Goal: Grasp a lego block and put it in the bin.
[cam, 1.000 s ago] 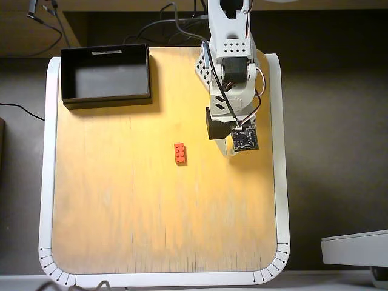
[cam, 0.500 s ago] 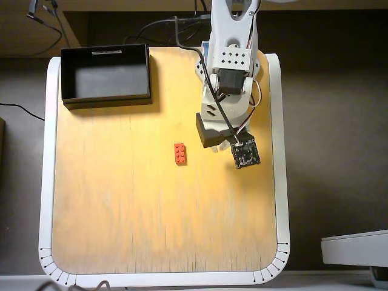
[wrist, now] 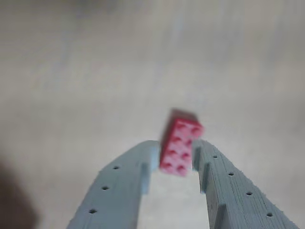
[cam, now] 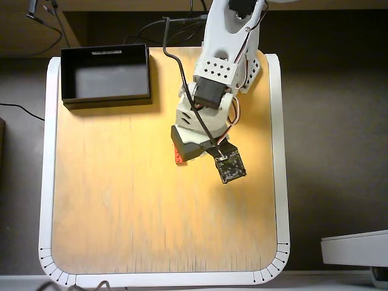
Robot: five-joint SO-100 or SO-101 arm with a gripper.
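The lego block (wrist: 180,148) is a small red-orange studded brick lying flat on the wooden table. In the wrist view it appears between the tips of my gripper (wrist: 175,157), whose grey fingers (wrist: 119,186) are barely open, well above it. In the overhead view my gripper (cam: 182,150) hangs right over the brick, so only a red sliver of the lego block (cam: 177,157) shows at its left edge. The bin (cam: 106,100), a black open box, stands empty at the table's far left corner, well away from the gripper.
The wooden table (cam: 133,212) has a white raised rim (cam: 46,182). Cables (cam: 151,27) trail behind the arm's base at the top. A pale device (cam: 357,248) sits off the table at lower right.
The arm has swung left and down across the table, bringing the gripper from right of the brick to directly over it.
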